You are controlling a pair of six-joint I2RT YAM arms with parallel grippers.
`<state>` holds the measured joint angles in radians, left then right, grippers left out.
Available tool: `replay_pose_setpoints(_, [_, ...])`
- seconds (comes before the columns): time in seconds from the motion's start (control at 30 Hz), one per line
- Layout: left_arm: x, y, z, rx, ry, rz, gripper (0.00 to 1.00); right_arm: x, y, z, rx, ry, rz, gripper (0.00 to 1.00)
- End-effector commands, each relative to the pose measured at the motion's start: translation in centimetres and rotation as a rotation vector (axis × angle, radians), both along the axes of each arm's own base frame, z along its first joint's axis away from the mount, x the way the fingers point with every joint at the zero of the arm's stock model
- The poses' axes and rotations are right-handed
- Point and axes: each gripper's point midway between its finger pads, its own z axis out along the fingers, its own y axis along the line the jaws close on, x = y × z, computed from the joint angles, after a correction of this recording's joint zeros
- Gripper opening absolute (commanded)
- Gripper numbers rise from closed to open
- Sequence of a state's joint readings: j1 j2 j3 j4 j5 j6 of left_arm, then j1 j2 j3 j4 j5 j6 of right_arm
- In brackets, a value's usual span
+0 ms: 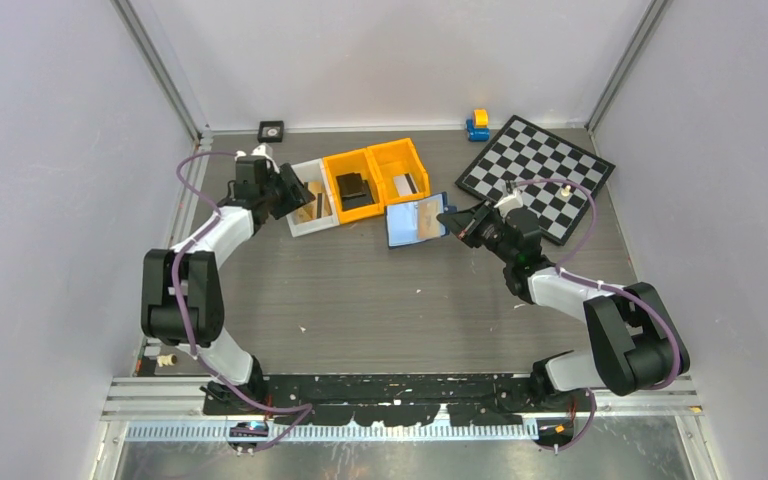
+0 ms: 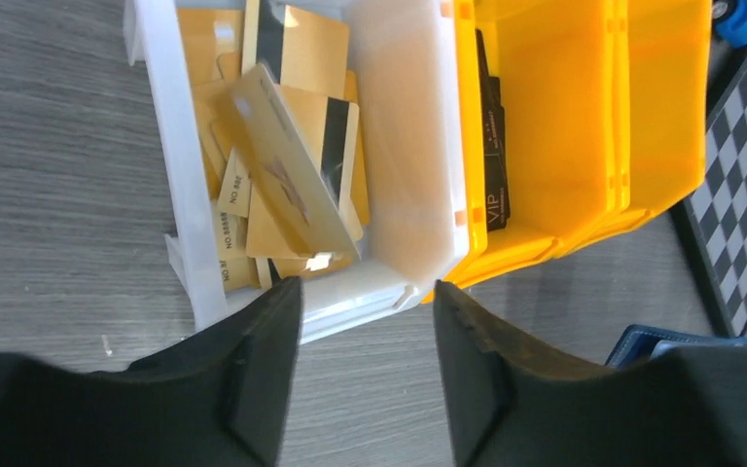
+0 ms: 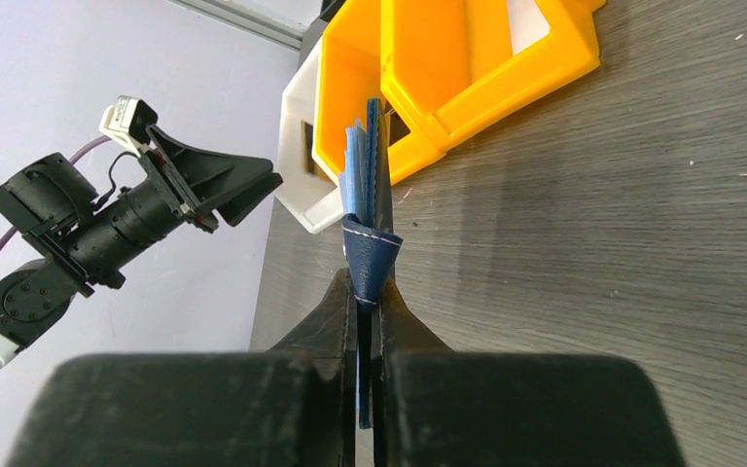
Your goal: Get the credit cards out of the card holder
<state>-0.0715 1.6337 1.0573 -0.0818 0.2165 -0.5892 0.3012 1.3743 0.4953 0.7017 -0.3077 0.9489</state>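
The navy card holder [image 1: 407,224] is spread open just above the table, lighter blue inside, with a tan credit card [image 1: 428,216] showing in its pocket. My right gripper [image 1: 452,219] is shut on the holder's right edge. The right wrist view shows the card holder [image 3: 370,255] edge-on, pinched between the right gripper's [image 3: 371,292] fingers. My left gripper [image 1: 298,194] hovers by the white bin [image 1: 303,226], away from the holder. In its wrist view the left gripper [image 2: 365,297] stands open and holds nothing. A gold credit card [image 2: 287,180] leans tilted on several others in that bin.
Two orange bins [image 1: 392,160] sit beside the white bin [image 2: 185,224]; one holds black cards [image 2: 494,131]. A chessboard [image 1: 535,170] lies at the back right, behind the right arm. A small blue and yellow toy [image 1: 477,125] and a black square item [image 1: 271,130] sit by the back wall.
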Motion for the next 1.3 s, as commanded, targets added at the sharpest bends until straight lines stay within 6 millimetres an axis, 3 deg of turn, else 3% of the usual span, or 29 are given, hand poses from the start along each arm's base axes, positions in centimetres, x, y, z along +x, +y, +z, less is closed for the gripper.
replay_pose_setpoints(0.0, [-0.3,-1.3,4.6,0.003,-0.127,-0.056,0.62,0.4,0.8,4.0,0.057,-0.121,0.028,0.0])
replay_pose_setpoints(0.1, [-2.4,-2.5,7.0,0.065,-0.182,-0.069,0.74,0.4,0.6,3.9,0.049,-0.121,0.022,0.0])
replay_pose_setpoints(0.13, [-3.3,-3.3,7.4,0.084,-0.192,-0.083,0.93,0.4,0.6,3.9,0.047,-0.122,0.021,0.0])
replay_pose_setpoints(0.17, [-4.2,-4.1,7.5,0.1,-0.201,-0.094,0.99,0.4,0.6,3.9,0.047,-0.121,0.022,0.01])
replay_pose_setpoints(0.3, [-7.7,-7.7,6.7,0.16,-0.243,-0.141,1.0,0.5,0.6,3.9,0.046,-0.123,0.019,0.01])
replay_pose_setpoints(0.47, [-12.1,-13.1,3.6,0.154,-0.36,-0.3,1.0,0.4,0.6,3.9,0.046,-0.123,0.019,0.0])
replay_pose_setpoints(0.7, [-12.7,-18.6,2.8,0.245,-0.525,-0.453,1.0,0.2,0.4,4.4,0.05,-0.137,0.016,0.0])
replay_pose_setpoints(0.8, [-13.1,-22.8,3.1,0.258,-0.692,-0.541,1.0,0.1,0.3,4.4,0.048,-0.138,0.012,0.01])
replay_pose_setpoints(0.83, [-13.9,-24.7,2.8,0.266,-0.747,-0.59,1.0,0.1,0.3,4.4,0.048,-0.138,0.01,0.01])
replay_pose_setpoints(0.93, [-14.1,-27.7,-0.1,0.38,-0.776,-0.657,1.0,-0.1,0.3,4.6,0.05,-0.143,0.01,0.01])
replay_pose_setpoints(1.03, [-14.3,-29.2,-2.0,0.551,-0.807,-0.69,1.0,-0.2,0.2,4.8,0.052,-0.146,0.011,0.01])
replay_pose_setpoints(1.17, [-14.0,-30.2,-2.7,0.587,-0.81,-0.664,1.0,-0.2,0.3,4.8,0.061,-0.145,0.013,0.0])
replay_pose_setpoints(1.27, [-13.9,-32.2,-5.4,0.631,-0.737,-0.773,1.0,-0.3,0.3,5.1,0.067,-0.15,0.015,0.0])
